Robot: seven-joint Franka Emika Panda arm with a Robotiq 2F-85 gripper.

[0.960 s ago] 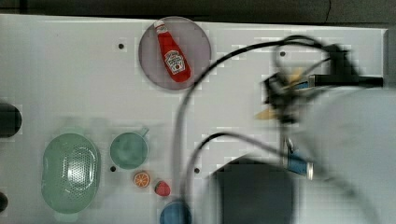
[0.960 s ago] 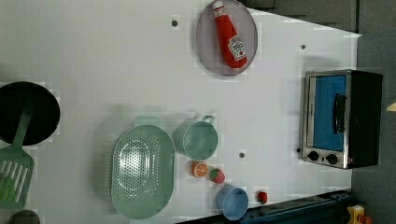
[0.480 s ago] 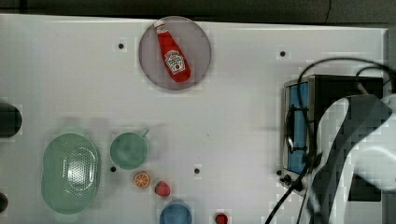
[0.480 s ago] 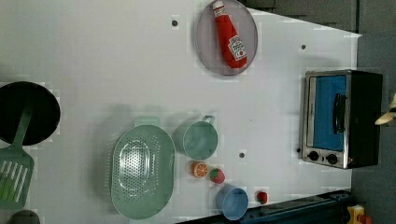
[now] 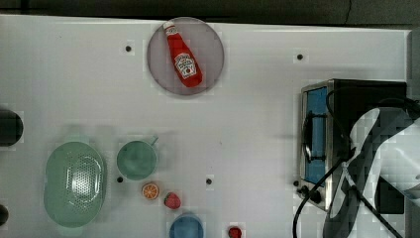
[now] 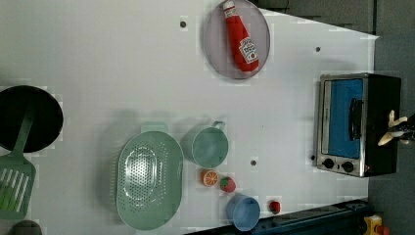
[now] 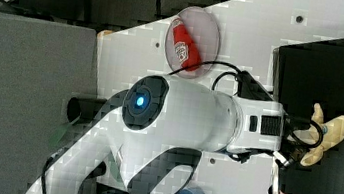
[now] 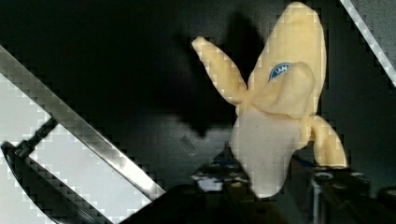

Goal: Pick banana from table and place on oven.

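White tabletop fills the top view: the table (image 5: 257,124) carries a grey plate (image 5: 213,44) with a red ketchup bottle (image 5: 183,62) whose label cannot be read, a green colander (image 5: 74,183), a green cup (image 5: 137,159), an orange slice (image 5: 150,191) and a strawberry (image 5: 172,200), while the oven (image 5: 346,99) sits at the top view's right with the white arm (image 5: 391,163) and its black cables reaching over it. From the left view, the oven's blue glass door (image 6: 345,117) faces the table, and the banana (image 6: 391,128) hangs over the black top near its far edge. Over in the right view, the arm stretches level across the table's edge, its gripper (image 7: 305,140) above the oven top and the banana's peel flaps splaying just beyond it. Close up in the wrist view, the banana's whitish core sits between dark fingers (image 8: 327,186), which appear to pinch it, and a round blue sticker (image 8: 280,71) on the peel bears white lettering too small to read.
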